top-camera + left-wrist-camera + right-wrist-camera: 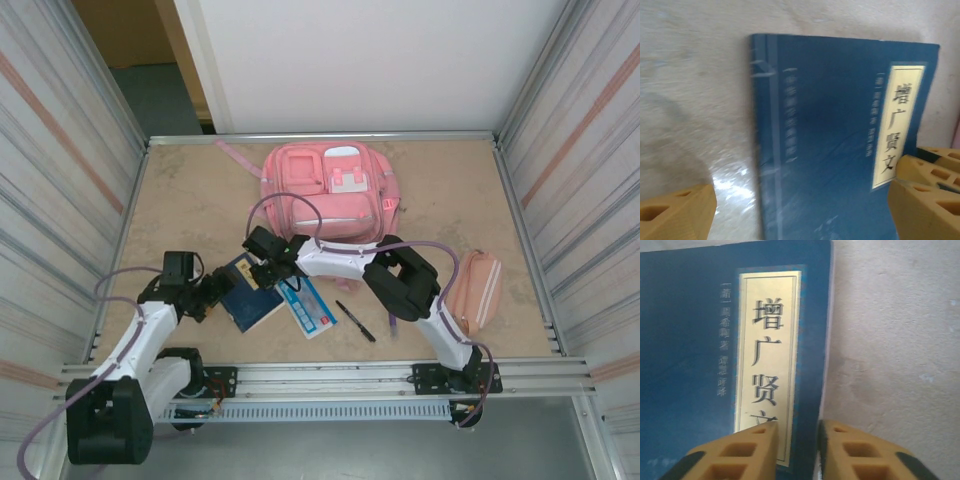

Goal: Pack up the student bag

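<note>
Presently the student bag (330, 190) lies flat at the far middle of the table (190, 200), pockets uppermost, well beyond both grippers, with the blue book (248, 300) between it and the arm bases. The right gripper (797, 427) has its jaws close together on the book's long right-hand edge, apparently pinching it, and is the nearer to the bag, while the left gripper (800, 192) is spread wide, one finger on either side of the book's left-hand edge. Judgement: the carry runs away from the bases and to the right toward the bag, on which no open mouth can be made out.
</note>
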Action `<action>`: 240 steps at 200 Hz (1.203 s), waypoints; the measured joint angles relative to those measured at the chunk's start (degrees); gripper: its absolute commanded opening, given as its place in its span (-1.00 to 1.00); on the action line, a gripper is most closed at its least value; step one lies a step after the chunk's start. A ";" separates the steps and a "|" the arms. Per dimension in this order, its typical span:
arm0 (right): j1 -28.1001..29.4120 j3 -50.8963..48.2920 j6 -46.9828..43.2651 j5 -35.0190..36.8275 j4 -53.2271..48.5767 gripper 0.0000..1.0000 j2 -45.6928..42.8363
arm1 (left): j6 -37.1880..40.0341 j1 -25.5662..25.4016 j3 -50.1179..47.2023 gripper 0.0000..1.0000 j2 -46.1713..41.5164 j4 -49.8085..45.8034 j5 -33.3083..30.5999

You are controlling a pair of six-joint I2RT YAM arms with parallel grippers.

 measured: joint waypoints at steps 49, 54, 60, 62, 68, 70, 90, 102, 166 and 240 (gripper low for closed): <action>-0.44 0.17 1.73 -2.60 0.55 -0.88 0.04 | 0.42 0.35 -0.37 0.78 2.93 3.98 3.37; -0.57 0.15 1.90 -3.02 0.59 -0.87 0.04 | 0.52 0.37 -0.37 0.78 2.93 3.96 3.39; -0.76 0.15 2.14 -3.56 0.61 -0.88 0.07 | 0.59 0.37 -0.37 0.77 2.93 3.96 3.39; -0.85 0.15 2.29 -3.76 0.61 -0.88 0.07 | 0.59 0.37 -0.37 0.77 2.93 3.96 3.39; -1.03 0.15 2.73 -4.39 0.66 -0.88 0.07 | 0.59 0.37 -0.37 0.77 2.93 3.96 3.39; -1.11 0.13 2.86 -4.63 0.66 -0.87 0.09 | 0.59 0.37 -0.37 0.77 2.93 3.96 3.37; -1.84 -0.42 3.65 -6.75 1.53 -0.88 0.09 | 0.52 0.37 -0.39 0.72 2.95 4.00 3.39; -2.38 -0.98 4.35 -8.41 2.43 -0.88 0.09 | 0.52 0.39 -0.61 0.69 2.95 4.31 3.41; -5.73 -4.02 4.46 -16.35 7.82 -0.88 0.02 | -1.90 0.81 0.76 0.62 1.92 4.74 9.09; -7.63 -7.39 7.43 -24.46 14.23 -0.84 -0.07 | -2.58 0.57 2.51 0.05 5.22 6.99 14.51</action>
